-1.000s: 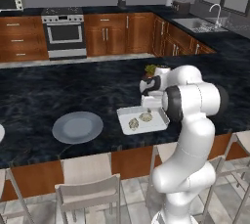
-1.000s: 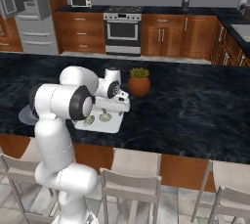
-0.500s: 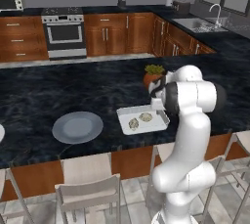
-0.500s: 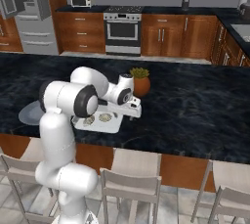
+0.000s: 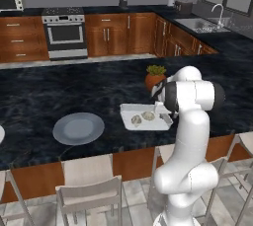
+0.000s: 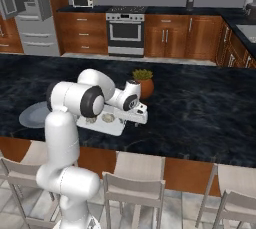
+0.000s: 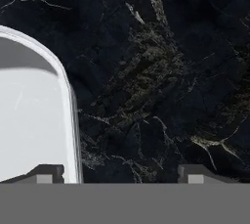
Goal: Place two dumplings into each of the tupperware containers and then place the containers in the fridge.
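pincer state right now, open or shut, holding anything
Pincer: open and holding nothing. One fingertip is over the edge of the tupperware container, the other over the dark counter.

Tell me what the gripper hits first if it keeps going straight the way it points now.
Most likely the rim of the tupperware container, which runs between the open gripper fingers; the other finger heads for the black marble counter. Depth is unclear.

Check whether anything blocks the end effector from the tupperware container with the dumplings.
Nothing visible does. The end effector is open and straddles the rim of the tupperware container, over bare counter. The two dumplings lie inside the container.
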